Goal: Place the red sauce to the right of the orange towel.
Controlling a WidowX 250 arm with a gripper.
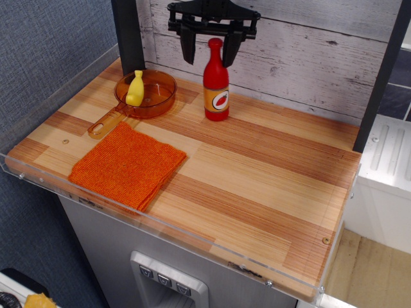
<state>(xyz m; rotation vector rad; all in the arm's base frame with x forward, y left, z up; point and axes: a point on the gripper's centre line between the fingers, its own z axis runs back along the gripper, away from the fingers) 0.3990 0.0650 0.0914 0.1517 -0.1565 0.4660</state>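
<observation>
A robot gripper point(209, 54) is hovering with jaws spread wide on either side of the red sauce's point(216, 80) cap, apparently lining up a grasp, needing descent and closing before carrying it beside the orange towel point(128, 165).

A wooden counter point(257, 173) seen from above. A red sauce bottle point(216, 80) stands upright near the back wall. A black gripper point(210, 54) hangs above it, jaws apart around the cap. An orange towel point(128, 165) lies front left, beside an orange-brown pan point(142, 96) holding 1 yellow toy point(135, 88).
</observation>
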